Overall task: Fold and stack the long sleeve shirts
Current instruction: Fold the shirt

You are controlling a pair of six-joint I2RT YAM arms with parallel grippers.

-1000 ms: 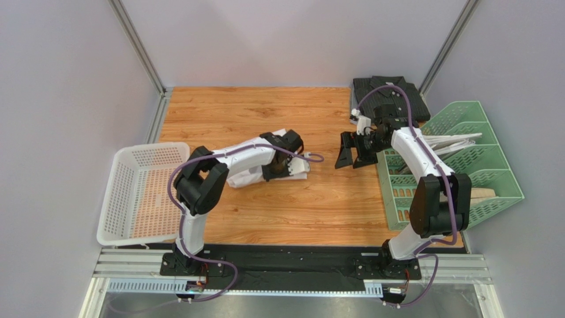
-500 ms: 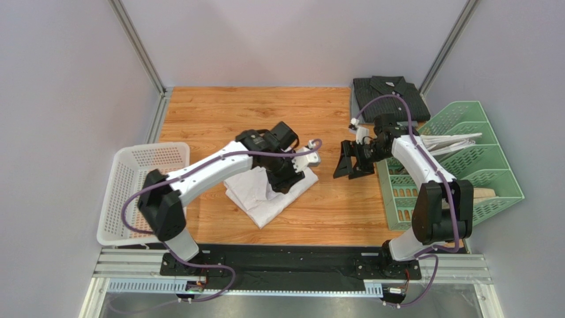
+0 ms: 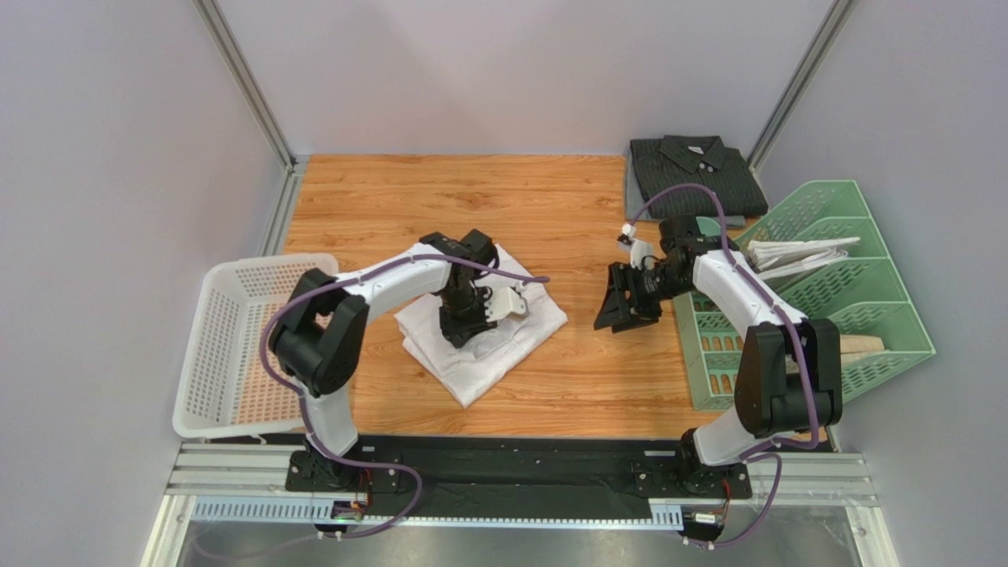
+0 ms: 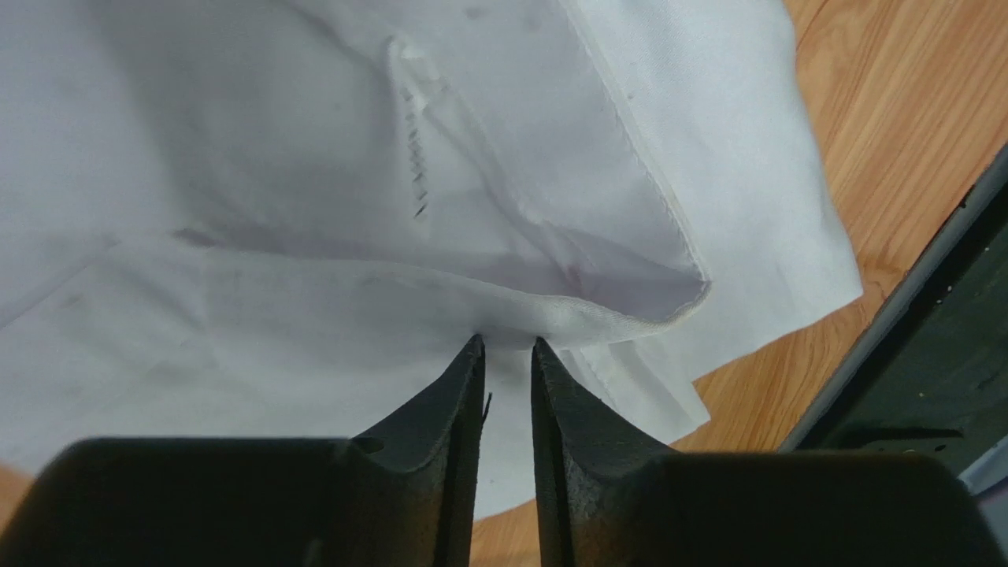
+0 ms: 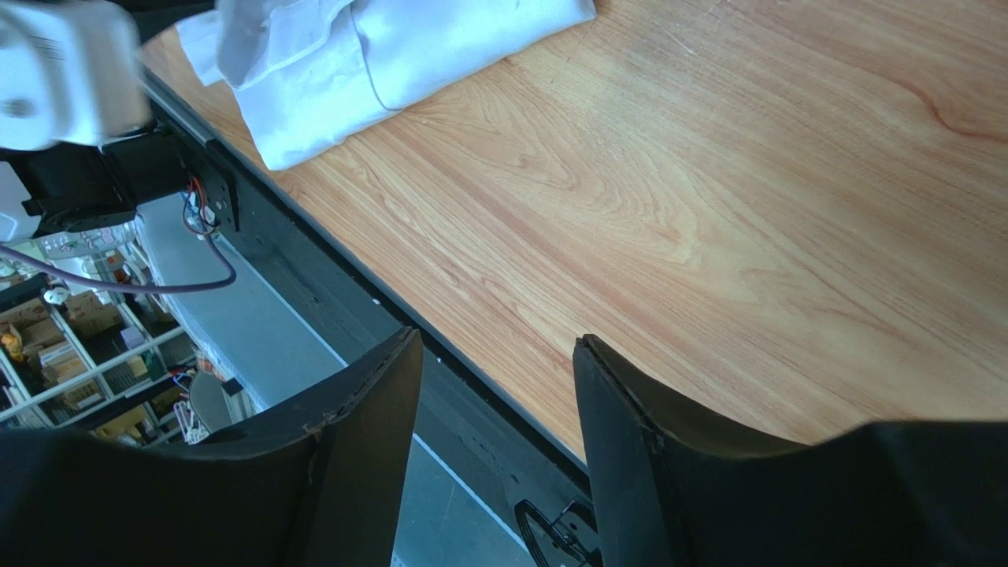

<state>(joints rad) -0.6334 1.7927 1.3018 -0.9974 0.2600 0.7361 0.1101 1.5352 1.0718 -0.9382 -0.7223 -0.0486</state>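
Observation:
A plain white shirt (image 3: pixel 527 327) lies folded on the wooden table, a little left of centre. My left gripper (image 3: pixel 471 328) points down onto its middle. In the left wrist view its jaws stand a narrow gap apart, the left gripper (image 4: pixel 509 345) touching a folded hem of the white shirt (image 4: pixel 355 177) without clamping it. The dark striped shirt (image 3: pixel 692 171) lies folded at the back right corner. My right gripper (image 3: pixel 621 310) hovers open to the right of the white shirt, with nothing in it. In the right wrist view the right gripper (image 5: pixel 497 343) shows bare wood and the black rail between its fingers, and the white shirt (image 5: pixel 391 47) lies at the top left.
A white mesh basket (image 3: pixel 254 278) stands at the table's left edge. A green file rack (image 3: pixel 876 284) holding white papers (image 3: pixel 799 252) sits along the right side, close behind my right arm. The black rail runs along the near edge.
The left gripper let go of the white shirt, which now lies flat. It moved back over the shirt's middle and its jaws narrowed again. The right gripper drifted nearer and narrowed its jaws.

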